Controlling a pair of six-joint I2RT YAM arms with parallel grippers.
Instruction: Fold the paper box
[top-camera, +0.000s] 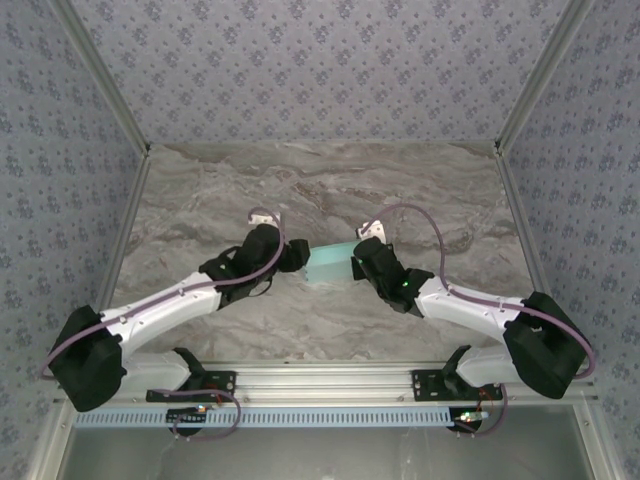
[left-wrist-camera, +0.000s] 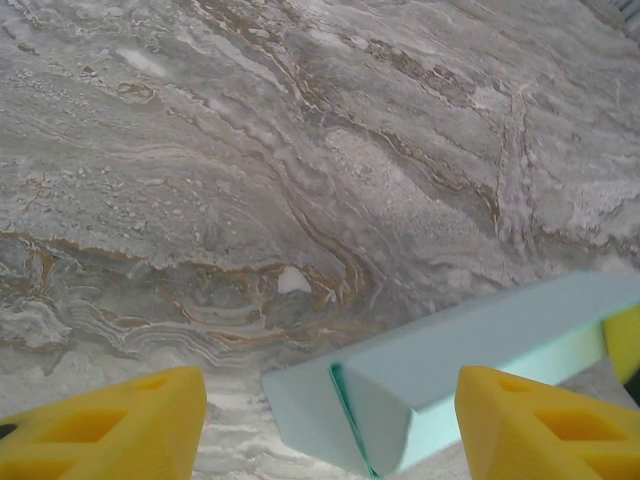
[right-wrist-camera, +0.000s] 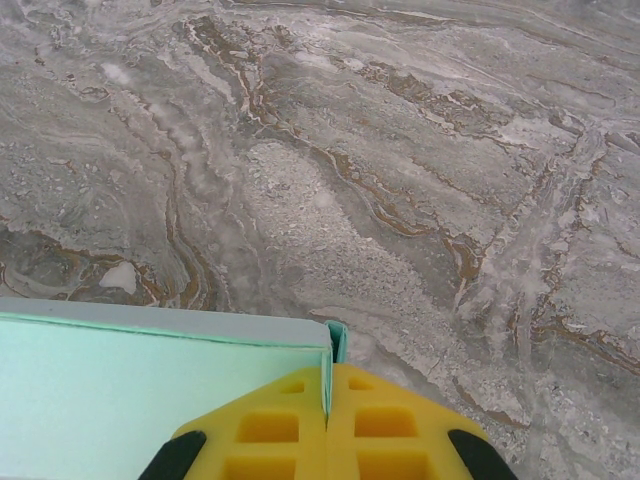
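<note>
Pretty sure this is a robotics lab test cell, not anybody's home. The grey-brown marble-look tabletop (top-camera: 320, 190) is boxed in. Blue-grey flower-print wall panels (top-camera: 320, 60) stand on its far, left and right sides, framed by bare silver aluminium posts (top-camera: 100, 75) rising from its far corners. Along its near edge runs a silver aluminium rail (top-camera: 320, 375). A white-and-black robot arm (top-camera: 170, 305) is bolted there on black brackets (top-camera: 197, 381), and its twin (top-camera: 470, 305) is mounted further right. Thin purple cables (top-camera: 415, 207) loop off the arms, and a white slotted cable duct (top-camera: 300, 417) sits just this side of the rail.
</note>
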